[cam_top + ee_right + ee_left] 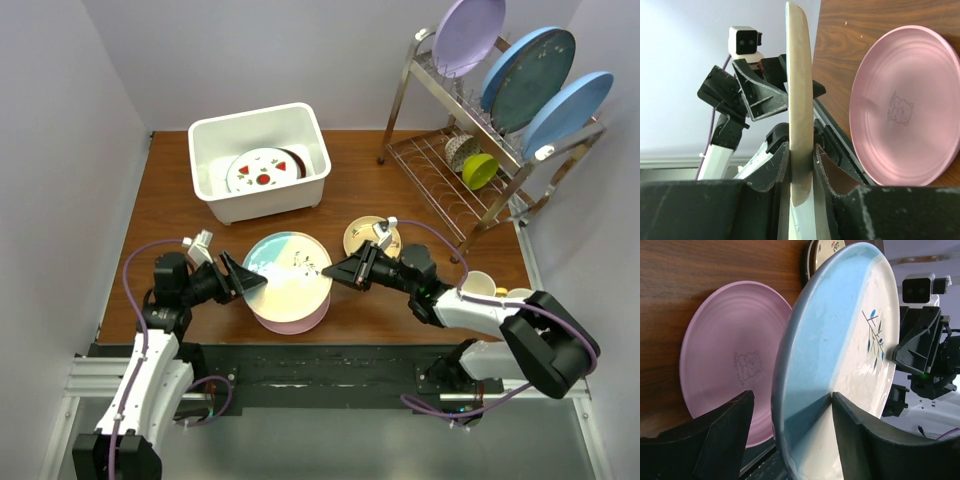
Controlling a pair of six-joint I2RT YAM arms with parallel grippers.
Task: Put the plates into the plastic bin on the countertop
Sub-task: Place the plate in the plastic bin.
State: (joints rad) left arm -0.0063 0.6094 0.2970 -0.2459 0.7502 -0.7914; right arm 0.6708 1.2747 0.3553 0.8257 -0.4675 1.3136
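Plates are partly sorted already. The white bin (258, 205) stands at the back left of the bench (170, 215). Inside it I see the plate with red and green motifs (262, 170), lying over a maroon-rimmed plate (298, 160).

The pale blue plate (285, 268) is at the front middle, held up above the pink plate (292, 318), which lies flat on the wood. My right gripper (335, 272) is clamped on the right edge of the pale blue plate. In the right wrist view the rim sits pinched between both fingers.

My left gripper (250, 280) is at the opposite, left edge. Its fingers are apart, one on each side of the rim. In the left wrist view there is a clear gap between the lower finger (715, 440) and the plate. Whether the other finger touches the plate, I cannot tell.

The small tan plate (360, 236) lies on the bench just behind the right gripper. At the back right, the wire rack (440, 175) carries large upright plates and a yellow cup (480, 170).
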